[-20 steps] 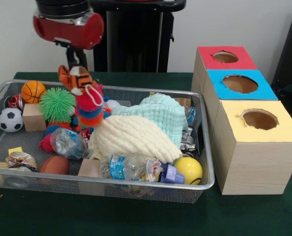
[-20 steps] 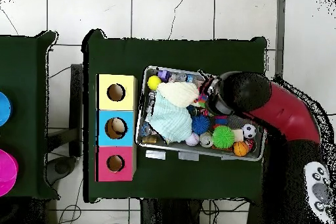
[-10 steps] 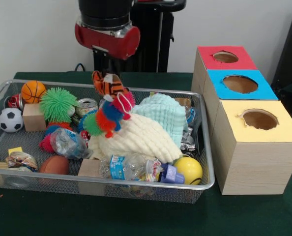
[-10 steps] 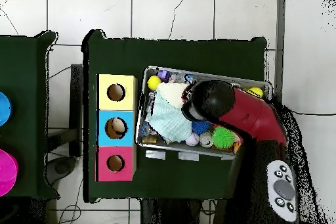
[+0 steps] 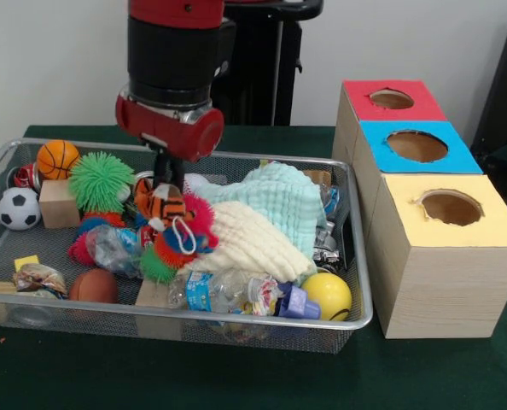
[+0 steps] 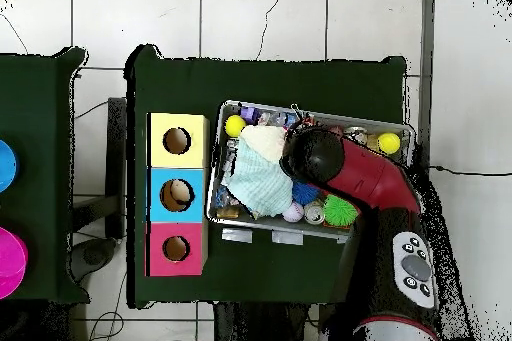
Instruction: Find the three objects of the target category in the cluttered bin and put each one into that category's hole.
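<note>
Boxes [image 5: 424, 171] are showing red, blue, yellow tops; toy [image 5: 170, 231] is looking orange-striked, perhaps tiger-striped; cloths [image 5: 262, 222] mint, cream.

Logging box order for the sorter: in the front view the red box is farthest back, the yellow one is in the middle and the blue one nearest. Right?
No. The front view shows the blue box in the middle and the yellow box nearest; the red box is farthest back.

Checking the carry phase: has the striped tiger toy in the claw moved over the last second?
Yes. The tiger toy has dropped from above the bin's far rim to down among the clutter beside the cream cloth.
</note>
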Robot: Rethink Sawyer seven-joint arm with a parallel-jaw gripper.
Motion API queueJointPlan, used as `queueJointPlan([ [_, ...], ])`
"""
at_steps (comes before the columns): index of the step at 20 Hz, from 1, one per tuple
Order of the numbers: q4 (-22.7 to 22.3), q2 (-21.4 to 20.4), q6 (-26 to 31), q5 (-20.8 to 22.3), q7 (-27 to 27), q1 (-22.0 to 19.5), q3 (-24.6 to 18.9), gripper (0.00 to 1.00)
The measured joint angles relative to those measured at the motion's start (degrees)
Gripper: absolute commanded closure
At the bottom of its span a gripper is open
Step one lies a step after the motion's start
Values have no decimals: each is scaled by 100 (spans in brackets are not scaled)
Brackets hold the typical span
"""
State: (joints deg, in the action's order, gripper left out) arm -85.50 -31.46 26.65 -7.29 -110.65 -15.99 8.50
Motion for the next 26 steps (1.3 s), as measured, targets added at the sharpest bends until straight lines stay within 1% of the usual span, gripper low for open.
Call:
queueJointPlan([
  [2, 0, 163, -293, 0, 0, -80, 1, 100],
  [4, 2, 248, -431, -1, 0, -130, 1, 100],
  [5, 1, 362, -581, 0, 0, -208, -2, 100],
  [7, 2, 440, -666, -1, 0, -271, -5, 100],
  [9, 16, 631, -815, -2, 0, -429, -6, 100],
  [11, 28, 693, -841, -1, 0, -480, -7, 100],
  [12, 76, 859, -859, -2, 0, -613, -2, 0],
  [19, 198, 1063, -859, -4, 0, -692, 40, 0],
  [26, 225, 1047, -858, -2, 0, -697, 81, 0],
])
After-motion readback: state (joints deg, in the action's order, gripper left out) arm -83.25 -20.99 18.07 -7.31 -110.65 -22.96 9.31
